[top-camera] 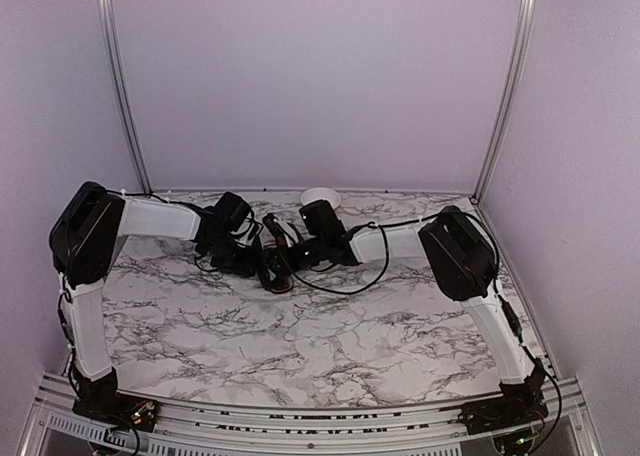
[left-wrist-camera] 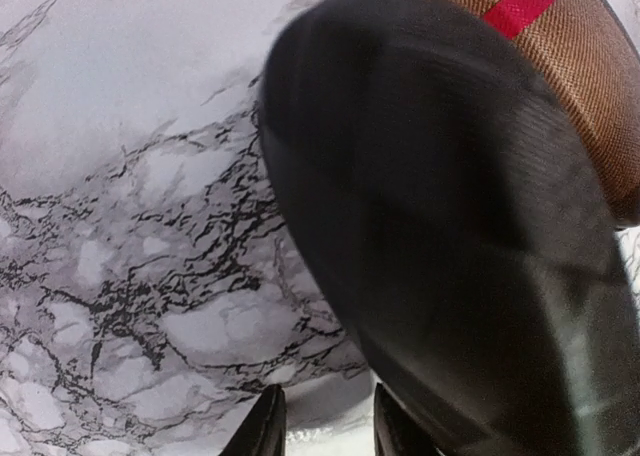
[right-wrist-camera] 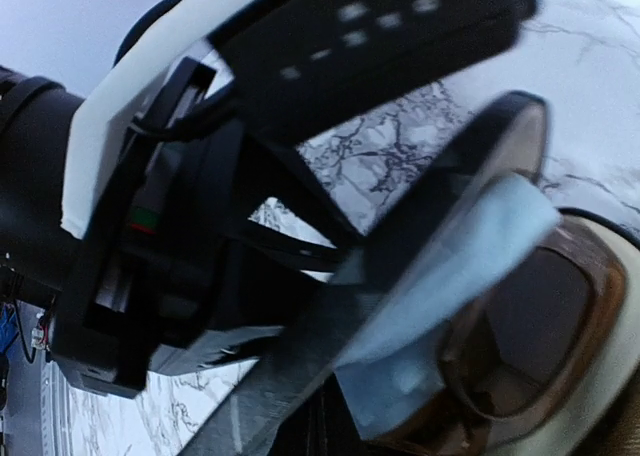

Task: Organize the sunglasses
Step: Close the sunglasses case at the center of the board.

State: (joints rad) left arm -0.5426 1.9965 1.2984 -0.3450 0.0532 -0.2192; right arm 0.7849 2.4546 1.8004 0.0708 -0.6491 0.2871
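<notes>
Sunglasses (right-wrist-camera: 530, 326), brown pair, partly behind blue cloth (right-wrist-camera: 450, 276), black lid (right-wrist-camera: 470, 171); left claw (left-wrist-camera: 325, 408) unclear, right claw (top-camera: 283, 259) closed.

White counter (left-wrist-camera: 120, 226) with black marble veining; black case (left-wrist-camera: 450, 226); brown woven case (left-wrist-camera: 590, 86), red stripe; brown-framed sunglasses (right-wrist-camera: 530, 326).

The left arm (top-camera: 150, 218) and right arm (top-camera: 495, 331) pair white link shells with bulky black joint housings. Thin black cables (top-camera: 330, 290) trail from the wrists. The left end effector (left-wrist-camera: 325, 431) has dark, tapered fingertips (left-wrist-camera: 262, 431).
</notes>
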